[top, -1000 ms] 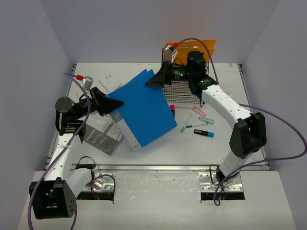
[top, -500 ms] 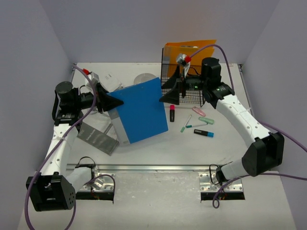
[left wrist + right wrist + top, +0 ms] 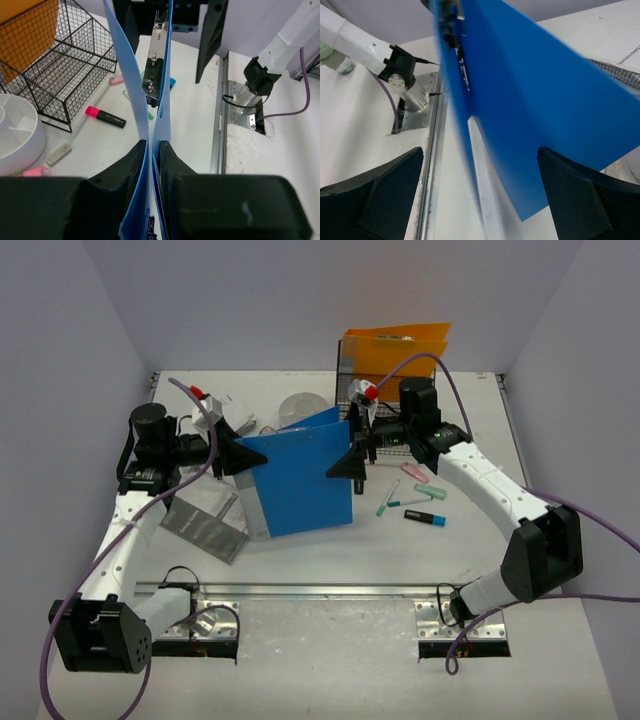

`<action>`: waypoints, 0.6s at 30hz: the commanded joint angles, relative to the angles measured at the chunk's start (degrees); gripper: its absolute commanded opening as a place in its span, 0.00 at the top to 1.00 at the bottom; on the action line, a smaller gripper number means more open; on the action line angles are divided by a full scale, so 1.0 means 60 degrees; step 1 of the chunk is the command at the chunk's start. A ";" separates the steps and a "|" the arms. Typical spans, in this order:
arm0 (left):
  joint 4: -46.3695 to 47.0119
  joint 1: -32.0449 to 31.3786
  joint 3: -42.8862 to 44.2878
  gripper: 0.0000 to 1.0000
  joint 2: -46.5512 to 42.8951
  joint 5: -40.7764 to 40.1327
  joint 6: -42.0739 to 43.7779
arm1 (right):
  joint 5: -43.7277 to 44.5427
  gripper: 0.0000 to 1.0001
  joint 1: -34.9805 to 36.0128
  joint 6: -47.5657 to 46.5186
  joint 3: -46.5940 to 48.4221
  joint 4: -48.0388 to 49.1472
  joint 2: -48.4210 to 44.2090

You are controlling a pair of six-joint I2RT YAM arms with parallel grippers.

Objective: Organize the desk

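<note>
The desk [image 3: 330, 550] is a white tabletop between lavender walls. My left gripper [image 3: 240, 455] is shut on the left edge of a blue ring binder [image 3: 300, 480] and holds it upright on the desk. In the left wrist view my left gripper [image 3: 154, 150] pinches both blue covers [image 3: 162, 75], and the metal ring clip [image 3: 152, 65] shows between them. My right gripper [image 3: 350, 462] is open at the binder's right edge. In the right wrist view the binder [image 3: 545, 100] stands between the spread jaws of my right gripper [image 3: 480, 185], which do not touch it.
A black wire basket [image 3: 395, 430] with an orange folder [image 3: 395, 345] stands at the back. Markers [image 3: 425, 517] lie right of the binder; a pink-and-black highlighter [image 3: 105, 116] lies near the basket. A white round organiser [image 3: 300, 405], papers [image 3: 230, 405] and grey sheets [image 3: 205, 525] lie left. A silver rail [image 3: 320, 590] runs along the front.
The binder has swung from tilted to standing upright. My right gripper came from the basket down to the binder's right edge. My left gripper turned almost in place with the binder.
</note>
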 commanded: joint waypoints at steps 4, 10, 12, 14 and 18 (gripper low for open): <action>-0.0912 -0.0642 0.0703 1.00 0.0150 0.0102 0.1829 | 0.0700 0.07 -0.0052 -0.0546 -0.0154 0.0757 0.0266; -0.1694 -0.0666 0.0740 1.00 0.0155 -0.0331 0.2708 | 0.0471 0.11 -0.1029 -0.1130 0.0042 -0.0500 -0.0357; -0.1738 -0.0666 0.0697 1.00 0.0155 -0.0370 0.2765 | 0.0429 0.10 -0.1534 -0.1440 -0.0079 -0.0810 -0.0822; -0.1639 -0.0666 0.0627 1.00 0.0165 -0.0351 0.2705 | 0.0409 0.07 -0.1835 -0.1700 -0.0357 -0.1228 -0.1340; -0.1242 -0.0666 0.0522 1.00 0.0219 -0.0294 0.2461 | 0.0432 0.03 -0.2103 -0.2183 -0.0889 -0.1628 -0.2017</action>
